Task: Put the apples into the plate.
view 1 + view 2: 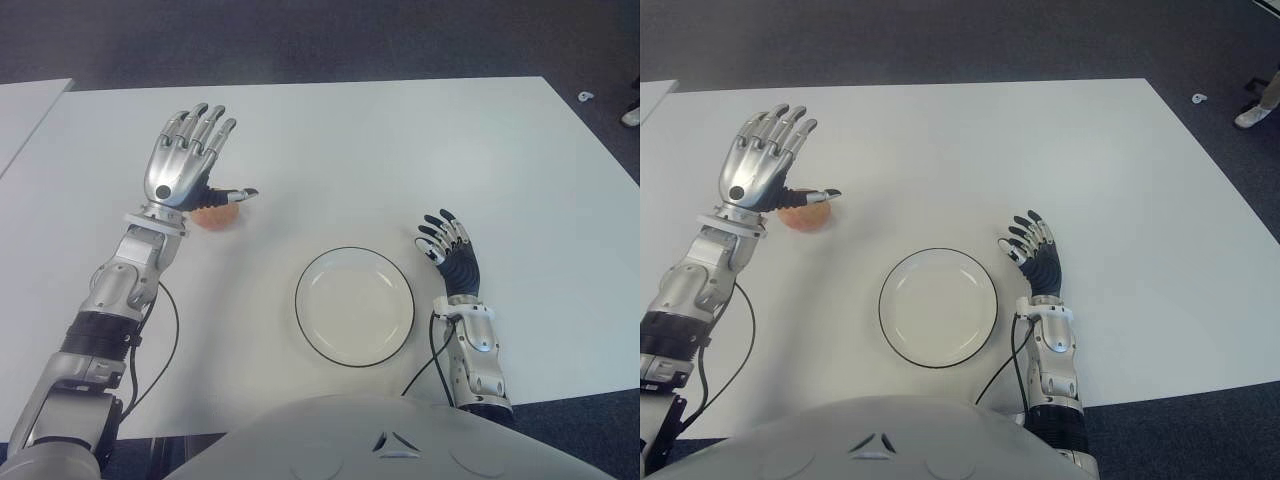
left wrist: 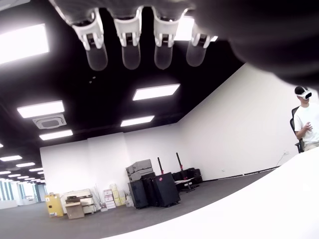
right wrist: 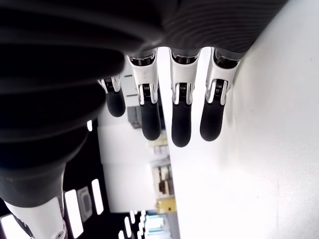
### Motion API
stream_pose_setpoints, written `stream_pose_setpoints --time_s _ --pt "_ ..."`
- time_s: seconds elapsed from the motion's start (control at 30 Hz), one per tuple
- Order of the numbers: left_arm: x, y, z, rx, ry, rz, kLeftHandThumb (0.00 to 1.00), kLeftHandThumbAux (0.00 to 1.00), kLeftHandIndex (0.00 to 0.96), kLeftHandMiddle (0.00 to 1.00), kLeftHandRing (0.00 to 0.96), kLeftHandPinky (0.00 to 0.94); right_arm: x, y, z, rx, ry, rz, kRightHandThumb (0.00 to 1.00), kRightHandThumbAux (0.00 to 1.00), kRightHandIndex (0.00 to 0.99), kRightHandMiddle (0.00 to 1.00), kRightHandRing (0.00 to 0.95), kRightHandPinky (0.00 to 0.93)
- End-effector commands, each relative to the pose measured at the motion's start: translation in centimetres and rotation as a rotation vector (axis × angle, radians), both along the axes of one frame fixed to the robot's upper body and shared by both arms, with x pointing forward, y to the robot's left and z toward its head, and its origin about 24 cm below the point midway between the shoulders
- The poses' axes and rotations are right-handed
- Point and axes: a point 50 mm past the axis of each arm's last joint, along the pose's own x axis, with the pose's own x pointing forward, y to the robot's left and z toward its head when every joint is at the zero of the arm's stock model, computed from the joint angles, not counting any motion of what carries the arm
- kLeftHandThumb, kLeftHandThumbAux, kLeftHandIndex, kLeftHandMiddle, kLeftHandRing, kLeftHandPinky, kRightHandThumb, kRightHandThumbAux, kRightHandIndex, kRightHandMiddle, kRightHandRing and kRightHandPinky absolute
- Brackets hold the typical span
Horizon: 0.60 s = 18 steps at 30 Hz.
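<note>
Left hand [image 1: 186, 160] is raised above a white table [image 1: 400, 150], fingers spread wide and pointing away from the robot, thumb stretched out sideways. It grips nothing. Directly beneath its palm and thumb sits one apple [image 1: 215, 217], mostly hidden by the hand; whether they touch cannot be told. Right hand [image 1: 449, 253] shows at the table's near side with fingers extended and loosely apart, holding nothing. Between the two hands, just to the left of the right hand and nearer the robot than the apple, lies a round white plate [image 1: 354, 304] with a thin dark rim, nothing in it.
</note>
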Motion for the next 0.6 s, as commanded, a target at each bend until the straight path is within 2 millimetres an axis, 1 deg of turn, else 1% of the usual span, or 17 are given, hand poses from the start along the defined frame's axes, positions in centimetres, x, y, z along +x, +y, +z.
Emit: stream_pose_setpoints --time_s 0.03,0.17,0.33,0.47,0.6 --pt "0.7 0.5 -1.2 -0.016 0.053 0.027 0.276 0.24 0.114 0.093 0.08 0.131 -1.2 -0.5 -2.2 0.03 0.105 -0.011 0.416 0.74 0.129 0.245 0.263 0.297" --pt "1.2 0.7 -1.8 -0.02 0.075 0.04 0.288 0.246 0.134 0.113 0.106 0.16 -1.1 -0.7 -2.3 0.034 0.1 -0.008 0.425 0.74 0.126 0.243 0.259 0.277" --pt "1.7 1.0 -2.5 -0.025 0.099 0.05 0.272 0.247 0.168 0.132 0.128 0.191 -1.0 -0.8 -2.2 0.044 0.096 -0.005 0.433 0.737 0.123 0.239 0.254 0.272" --pt "2.0 1.3 -3.0 -0.033 0.13 0.061 0.264 0.25 0.183 0.141 0.139 0.199 -0.9 -0.9 -2.2 0.05 0.103 -0.004 0.441 0.733 0.121 0.234 0.25 0.267" --pt "2.1 1.5 -3.3 -0.056 0.168 0.068 0.258 0.251 0.176 0.141 0.143 0.198 -0.9 -1.0 -2.1 0.053 0.11 -0.002 0.441 0.728 0.119 0.229 0.245 0.262"
